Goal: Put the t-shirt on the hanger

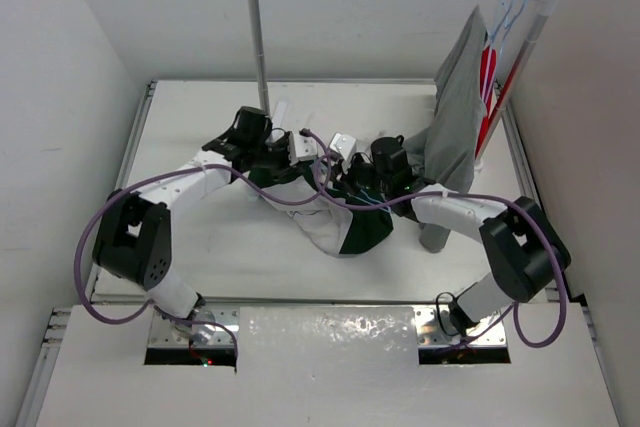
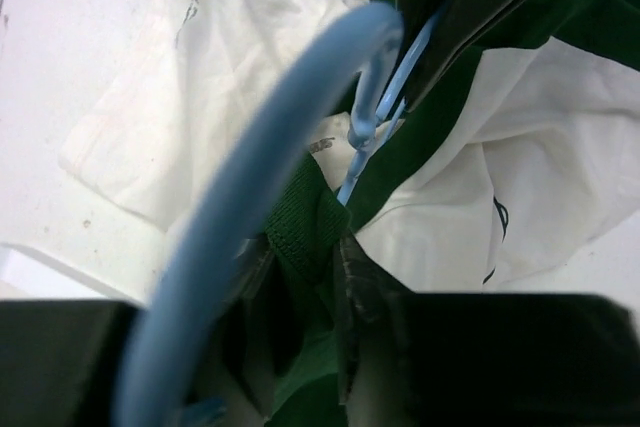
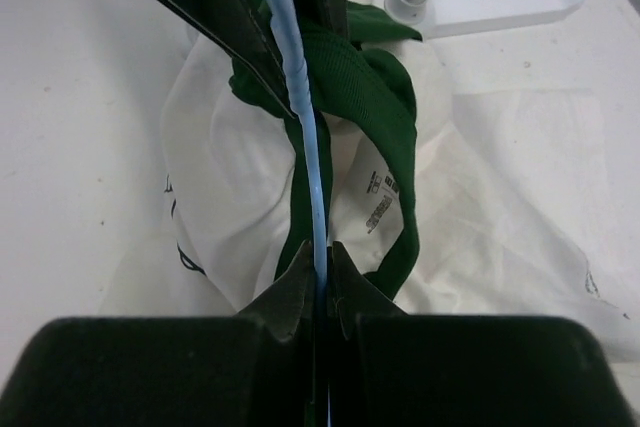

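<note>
Lying bunched at mid-tabletop, the t-shirt sits between both arms. Right tool is clenched on the hanger wire, which runs straight away from it through the green collar, hook end toward the left tool. Whether the left tool grips cannot be told.

White table bears the crumpled t-shirt.

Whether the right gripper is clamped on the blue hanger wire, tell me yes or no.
Yes, the right gripper is shut on the hanger, whose blue wire runs out from between its fingertips.
</note>
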You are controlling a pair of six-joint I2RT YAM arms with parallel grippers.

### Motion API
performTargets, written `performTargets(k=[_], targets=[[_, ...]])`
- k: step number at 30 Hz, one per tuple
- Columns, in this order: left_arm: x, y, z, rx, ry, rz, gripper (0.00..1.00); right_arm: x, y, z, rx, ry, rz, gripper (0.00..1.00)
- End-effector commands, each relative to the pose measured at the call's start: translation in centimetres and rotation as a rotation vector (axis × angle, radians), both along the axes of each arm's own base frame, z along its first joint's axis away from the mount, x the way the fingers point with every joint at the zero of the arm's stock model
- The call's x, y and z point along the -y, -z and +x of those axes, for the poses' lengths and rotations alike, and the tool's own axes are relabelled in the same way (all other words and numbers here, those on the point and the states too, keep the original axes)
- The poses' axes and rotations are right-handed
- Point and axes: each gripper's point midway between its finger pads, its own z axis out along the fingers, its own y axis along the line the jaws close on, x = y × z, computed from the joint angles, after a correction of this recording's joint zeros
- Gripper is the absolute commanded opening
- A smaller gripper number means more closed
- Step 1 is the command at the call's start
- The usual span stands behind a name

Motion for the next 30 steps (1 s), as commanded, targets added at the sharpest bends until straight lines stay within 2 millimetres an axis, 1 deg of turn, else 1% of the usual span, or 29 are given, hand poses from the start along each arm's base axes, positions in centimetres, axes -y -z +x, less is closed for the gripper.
performTargets(k=[1,3,4,6,7,11,14,18,20,21,23,24,26,27,30], targets=[[1.9,0.0,-1.0,-0.015,0.091,-0.063,0.19,-1.6,-3.9,1.1,0.102,-0.015,0.115,0.0],[2.2,0.8,-1.2,-0.044,0.112,-0.066,0.18,-1.8,-4.1,1.5,0.105,-0.016,0.113,0.0],[2.4,0.9,-1.3,-0.051,0.12,-0.072,0.17,-1.9,-4.3,1.6,0.111,-0.018,0.116,0.0],[3.0,0.8,-1.8,-0.08,0.148,-0.097,0.16,-2.0,-4.2,1.9,0.114,-0.016,0.113,0.0],[3.1,1.0,-1.9,-0.097,0.157,-0.101,0.16,-2.1,-4.5,2.1,0.121,-0.013,0.115,0.0],[3.9,0.9,-2.9,-0.129,0.211,-0.118,0.16,-2.5,-5.2,2.7,0.143,-0.019,0.114,0.0],[4.2,0.9,-3.0,-0.133,0.224,-0.129,0.3,-2.9,-5.8,2.8,0.151,-0.034,0.124,0.0],[4.2,0.6,-2.6,-0.105,0.216,-0.121,0.34,-2.9,-5.7,2.5,0.143,-0.041,0.133,0.0],[4.0,0.4,-2.3,-0.082,0.207,-0.11,0.34,-2.8,-5.6,2.4,0.139,-0.04,0.136,0.0],[3.9,0.0,-2.2,-0.068,0.204,-0.105,0.26,-2.7,-5.6,2.2,0.136,-0.041,0.136,0.0],[3.4,-0.2,-1.9,-0.044,0.188,-0.078,0.15,-2.6,-5.7,2.1,0.14,-0.037,0.136,0.0],[3.2,-0.3,-2.0,-0.047,0.181,-0.066,0.08,-2.4,-5.9,2.0,0.152,-0.033,0.135,0.0],[2.7,0.0,-1.9,-0.052,0.152,-0.039,0.0,-2.2,-6.2,2.0,0.159,-0.026,0.135,0.0],[2.6,0.0,-1.7,-0.056,0.133,-0.036,0.0,-2.2,-6.4,2.0,0.168,-0.025,0.138,0.0],[2.0,-0.4,-0.8,-0.07,0.029,-0.032,0.0,-1.5,-6.7,3.1,0.172,0.047,0.132,0.0]])
